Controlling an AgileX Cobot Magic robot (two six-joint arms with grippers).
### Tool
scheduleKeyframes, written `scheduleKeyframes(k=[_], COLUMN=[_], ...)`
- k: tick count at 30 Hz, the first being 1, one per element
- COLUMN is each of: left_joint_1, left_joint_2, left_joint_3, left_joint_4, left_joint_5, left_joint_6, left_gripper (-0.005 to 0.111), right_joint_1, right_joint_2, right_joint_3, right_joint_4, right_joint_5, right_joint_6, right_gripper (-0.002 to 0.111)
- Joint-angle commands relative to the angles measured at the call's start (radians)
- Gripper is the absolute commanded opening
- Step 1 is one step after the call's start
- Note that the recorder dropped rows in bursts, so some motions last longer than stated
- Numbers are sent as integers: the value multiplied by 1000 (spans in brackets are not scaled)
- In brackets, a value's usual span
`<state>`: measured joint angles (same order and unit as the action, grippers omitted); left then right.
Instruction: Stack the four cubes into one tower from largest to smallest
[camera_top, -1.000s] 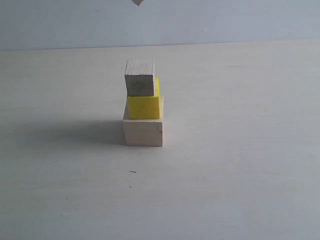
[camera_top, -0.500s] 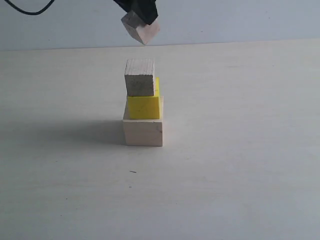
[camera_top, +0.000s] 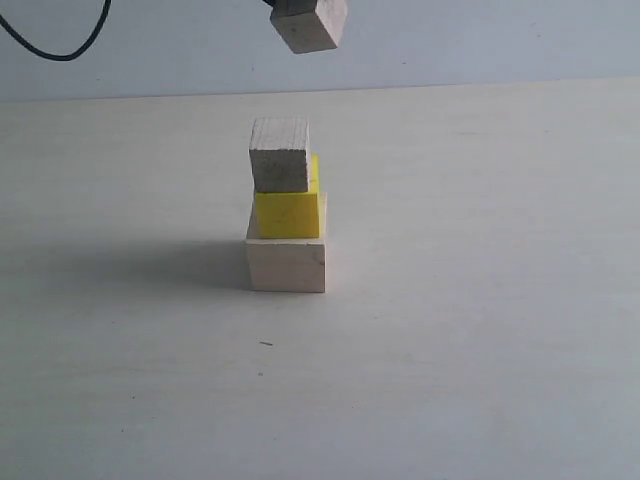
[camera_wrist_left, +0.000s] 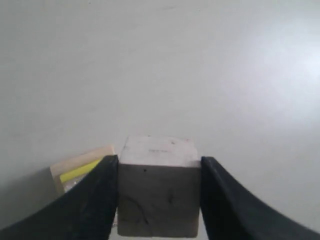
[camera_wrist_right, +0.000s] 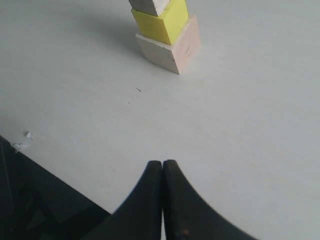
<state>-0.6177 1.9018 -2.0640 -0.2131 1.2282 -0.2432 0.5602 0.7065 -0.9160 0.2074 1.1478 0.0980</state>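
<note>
Four cubes: one large pale cube, one yellow cube, and two small ones, the stacked small cube and the airborne small cube; one counter, one cable

A pale, matte whitish worktop fills most of the exterior view and meets a plain pale blue-grey wall behind it. A thin black cable loops down in front of the wall at the upper left. A tiny dark speck marks the worktop. Small white scraps lie at its edge, beside a dark area beyond.
</note>
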Motion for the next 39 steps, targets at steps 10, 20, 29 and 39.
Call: scheduleKeyframes(k=[10, 20, 29, 39], left_joint_1=[-31, -47, -66, 29], left_joint_2=[-6, -30, -63, -103], left_joint_3=[-7, -7, -7, -5], left_joint_4=[-6, -6, -54, -124], left_joint_5=[-7, -7, -7, -7], left_joint_6=[2, 348, 626, 629], left_gripper=[0, 0, 0, 0], right_joint_1=[4, 4, 4, 4], right_joint_2=[-5, -5, -5, -5], right_joint_3=[2, 2, 2, 2], right_joint_4=[-7, -7, -7, -7], right_joint_5=[6, 8, 8, 8], right_joint_6=[-19, -19, -23, -19], right_gripper=[0, 0, 0, 0])
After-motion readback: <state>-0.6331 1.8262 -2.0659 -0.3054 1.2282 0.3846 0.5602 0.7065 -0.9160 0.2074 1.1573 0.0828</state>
